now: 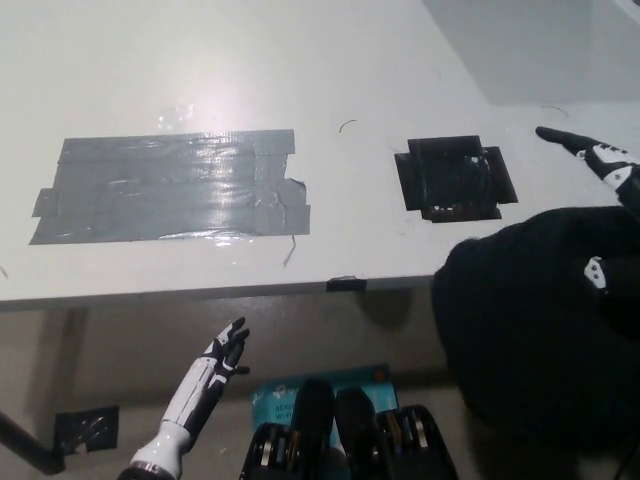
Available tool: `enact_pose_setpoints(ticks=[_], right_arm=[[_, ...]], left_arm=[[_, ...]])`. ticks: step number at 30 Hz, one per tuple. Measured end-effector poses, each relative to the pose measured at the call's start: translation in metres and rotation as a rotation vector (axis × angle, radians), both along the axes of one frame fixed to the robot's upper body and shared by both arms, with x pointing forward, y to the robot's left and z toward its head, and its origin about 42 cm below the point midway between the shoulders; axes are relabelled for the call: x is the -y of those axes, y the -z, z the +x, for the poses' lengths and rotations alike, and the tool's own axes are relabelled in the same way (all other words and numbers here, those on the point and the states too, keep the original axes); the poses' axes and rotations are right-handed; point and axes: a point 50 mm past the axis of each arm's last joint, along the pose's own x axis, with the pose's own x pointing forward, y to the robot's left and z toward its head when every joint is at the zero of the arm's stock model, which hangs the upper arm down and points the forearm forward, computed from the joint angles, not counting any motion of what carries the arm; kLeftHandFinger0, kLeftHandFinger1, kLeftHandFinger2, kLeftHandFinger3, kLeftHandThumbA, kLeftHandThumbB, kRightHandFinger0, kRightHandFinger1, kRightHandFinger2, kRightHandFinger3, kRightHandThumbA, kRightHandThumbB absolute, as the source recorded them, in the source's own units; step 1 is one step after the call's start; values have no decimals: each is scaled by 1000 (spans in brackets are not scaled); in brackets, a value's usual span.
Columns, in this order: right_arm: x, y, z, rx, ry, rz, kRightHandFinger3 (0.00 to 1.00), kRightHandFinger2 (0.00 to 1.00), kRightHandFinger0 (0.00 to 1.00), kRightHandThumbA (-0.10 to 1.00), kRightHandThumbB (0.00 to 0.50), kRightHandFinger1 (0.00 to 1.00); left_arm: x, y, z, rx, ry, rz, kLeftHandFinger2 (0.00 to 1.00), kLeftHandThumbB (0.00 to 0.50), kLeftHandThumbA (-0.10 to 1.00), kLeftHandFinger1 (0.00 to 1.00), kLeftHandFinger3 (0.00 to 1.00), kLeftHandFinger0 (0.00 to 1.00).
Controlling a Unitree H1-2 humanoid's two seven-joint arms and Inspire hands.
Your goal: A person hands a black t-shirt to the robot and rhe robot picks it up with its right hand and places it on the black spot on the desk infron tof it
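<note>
The black t-shirt [535, 320] hangs in a bunched mass at the lower right, off the desk's front edge and just right of and below the black spot [456, 179]. My black right hand [598, 160] sticks out above the cloth at the right edge, one finger stretched toward the left. Another small part of that hand shows through the fabric lower down, and the cloth hides the rest of it and the arm. The shirt hangs from this hand and touches neither the spot nor the desktop. My white left hand [225, 355] rests low in front of the desk edge, fingers apart, holding nothing.
A large patch of grey tape [170, 188] covers the left part of the white desk [350, 80]. The desk's front edge [200, 290] runs across the middle of the view. A teal item [275, 395] lies on the floor below. No person is in view.
</note>
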Motion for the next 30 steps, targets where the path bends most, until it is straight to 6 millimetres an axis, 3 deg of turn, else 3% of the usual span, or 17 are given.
enact_pose_setpoints(ticks=[1, 2, 3, 4, 5, 6, 7, 8, 11, 14, 18, 21, 25, 30], right_arm=[[0, -2, 1, 7, 4, 27, 1000, 1000, 1000, 535, 469, 1000], [0, -4, 2, 21, 12, 68, 792, 618, 521, 266, 335, 544], [-1, -4, 3, 26, 14, 91, 613, 436, 199, 195, 278, 276], [-8, -1, 7, 41, 25, 191, 414, 255, 71, 64, 182, 144], [-11, 2, 11, 43, 33, 235, 468, 419, 3, -93, 143, 133], [-15, 7, 14, 41, 38, 279, 766, 776, 1, -100, 89, 276], [-20, 12, 19, 37, 48, 324, 904, 883, 25, -100, 80, 349], [-22, 15, 21, 35, 54, 344, 989, 916, 59, -100, 85, 459], [-32, 36, 39, 14, 112, 437, 1000, 906, 69, -100, 112, 479], [-32, 47, 51, 18, 171, 470, 1000, 945, 104, -100, 101, 517], [-32, 51, 68, 56, 237, 508, 985, 886, 84, -100, 120, 484], [-34, 45, 79, 107, 270, 538, 919, 910, 105, -100, 119, 499], [-37, 29, 95, 189, 304, 558, 964, 847, 14, -100, 114, 408], [-44, 1, 126, 298, 344, 561, 964, 829, 9, -100, 122, 354]], left_arm=[[-1, -1, 1, 3, 1, 3, 1000, 500, 1000, 1000, 1000, 815], [-1, -1, 1, 3, 2, 5, 1000, 500, 1000, 1000, 1000, 815], [-1, -1, 1, 3, 3, 6, 1000, 500, 1000, 1000, 1000, 815], [-1, -2, 2, 4, 6, 8, 1000, 500, 1000, 1000, 1000, 814], [-1, -2, 2, 5, 8, 8, 1000, 500, 1000, 1000, 1000, 815], [-1, -2, 2, 5, 9, 9, 1000, 500, 1000, 1000, 1000, 820], [0, -2, 2, 5, 10, 9, 1000, 500, 1000, 1000, 1000, 821], [0, -2, 2, 5, 10, 9, 1000, 500, 1000, 1000, 1000, 821], [-1, -2, 2, 4, 9, 9, 1000, 500, 1000, 1000, 1000, 814], [-1, -1, 2, 3, 9, 9, 1000, 500, 1000, 1000, 1000, 807], [-1, -1, 2, 3, 9, 9, 1000, 500, 1000, 1000, 1000, 805], [-1, -1, 2, 3, 9, 9, 1000, 500, 1000, 1000, 1000, 804], [-1, -1, 2, 3, 9, 9, 1000, 500, 1000, 1000, 1000, 806], [0, -1, 2, 3, 10, 9, 1000, 500, 1000, 1000, 1000, 798]])
